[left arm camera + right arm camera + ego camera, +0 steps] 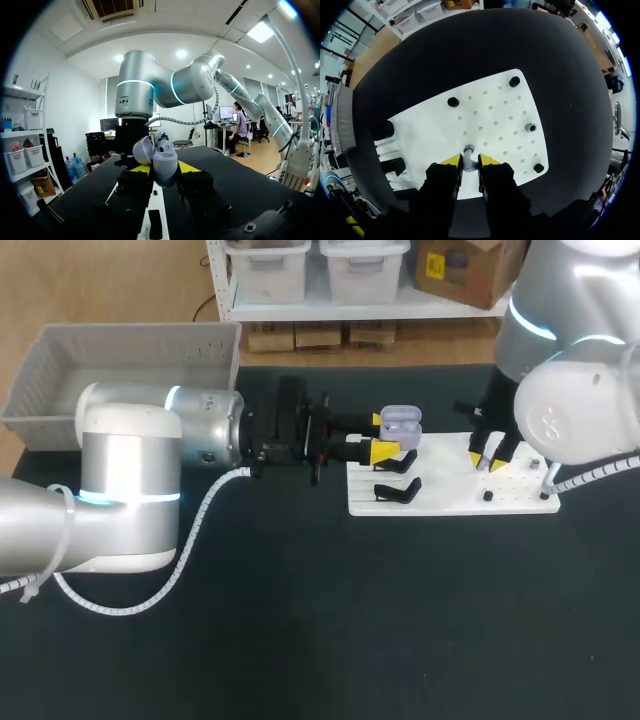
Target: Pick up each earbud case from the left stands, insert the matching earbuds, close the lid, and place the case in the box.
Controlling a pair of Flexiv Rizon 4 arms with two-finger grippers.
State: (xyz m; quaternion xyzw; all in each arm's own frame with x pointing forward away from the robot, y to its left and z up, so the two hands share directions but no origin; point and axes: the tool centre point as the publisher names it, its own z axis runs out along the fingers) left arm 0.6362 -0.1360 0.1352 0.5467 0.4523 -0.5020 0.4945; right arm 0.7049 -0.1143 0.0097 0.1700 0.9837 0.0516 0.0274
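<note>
Here, open case (165, 161) in left tool (163, 168)

furniture: one table (300, 640) | top: black, matte | light: even across its surface

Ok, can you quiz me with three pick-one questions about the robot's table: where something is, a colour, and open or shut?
1. Where is the little grey earbud?
A) between the right tool's yellow tips
B) under the table
C) on a black stand

2. What colour is the earbud case?
A) red
B) pale purple
C) green

3. The case's lid is:
A) shut
B) missing
C) open

Answers:
1 A, the right wrist view shows it pinched between the two tips.
2 B, it looks pale purple in the head view and the left wrist view.
3 C, the lid stands tipped back from the case's body.
</note>
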